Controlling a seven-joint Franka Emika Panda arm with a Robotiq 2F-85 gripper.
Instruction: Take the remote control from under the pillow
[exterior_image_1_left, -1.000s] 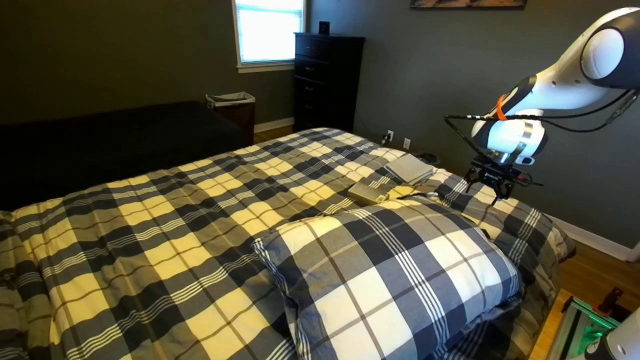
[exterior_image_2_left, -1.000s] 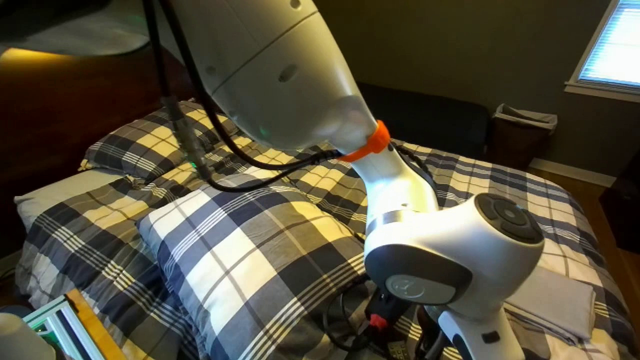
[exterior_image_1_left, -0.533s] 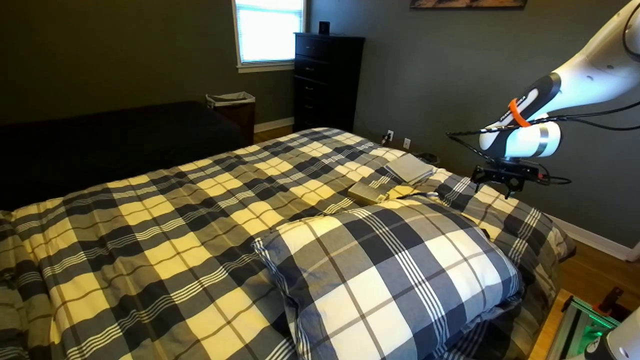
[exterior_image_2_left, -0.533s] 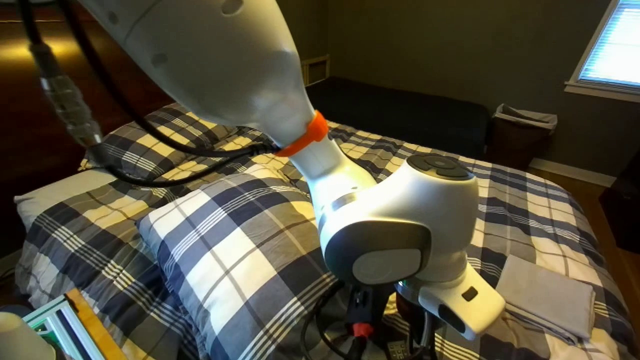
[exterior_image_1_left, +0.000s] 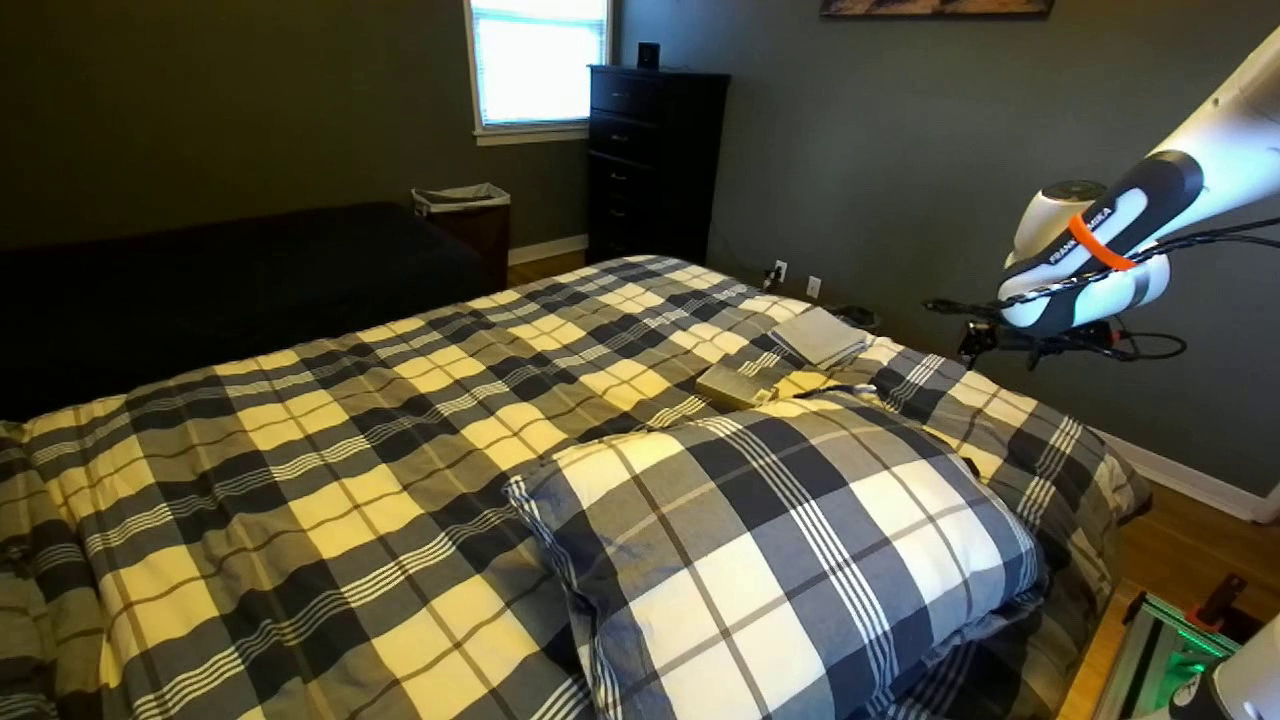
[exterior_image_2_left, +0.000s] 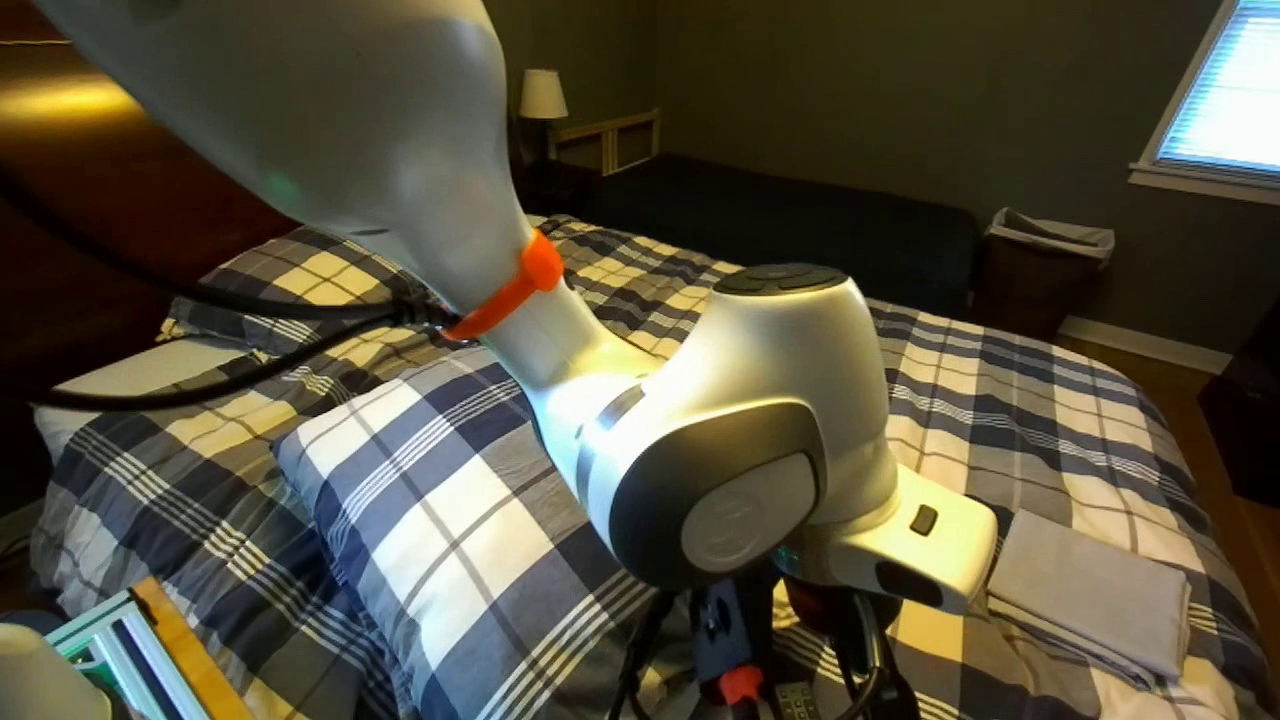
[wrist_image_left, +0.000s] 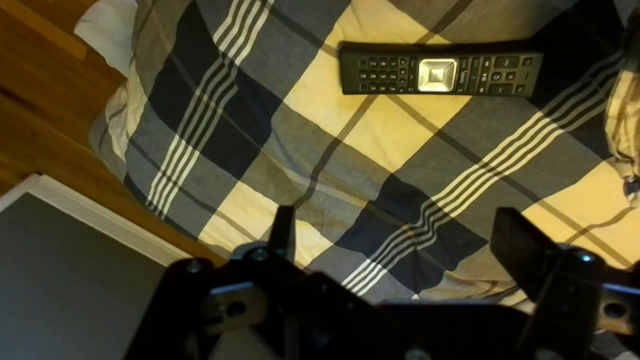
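In the wrist view, my black two-finger gripper (wrist_image_left: 395, 212) is opened widely: its dark fingers (wrist_image_left: 283, 232) stand well apart, and between them I see the soft plaid bed cover (wrist_image_left: 345, 160) of dark blue, grey and cream. The long black plastic remote control (wrist_image_left: 436, 70), with a square silver pad near its middle, lies on this cover with the keys upward. It is a little past twelve o'clock from the gap of my fingers, apart from them, and its long side goes from nine to three o'clock. At two o'clock, near the end of the remote control, there is an edge of creased plaid cloth (wrist_image_left: 622, 115); what it belongs to, I cannot tell.

In an exterior view, the big plaid pillow (exterior_image_1_left: 800, 540) of white, grey and dark blue fabric lies on the same cover, between seven and eight o'clock from my gripper. Near nine o'clock rest a small flat grey-brown box (exterior_image_1_left: 735, 387) and, close to it, a folded light-grey cloth (exterior_image_1_left: 818, 338). Farther, at ten o'clock, stands a tall black chest of drawers (exterior_image_1_left: 655, 165), and in the same direction the bright window (exterior_image_1_left: 541, 65) with white frame.
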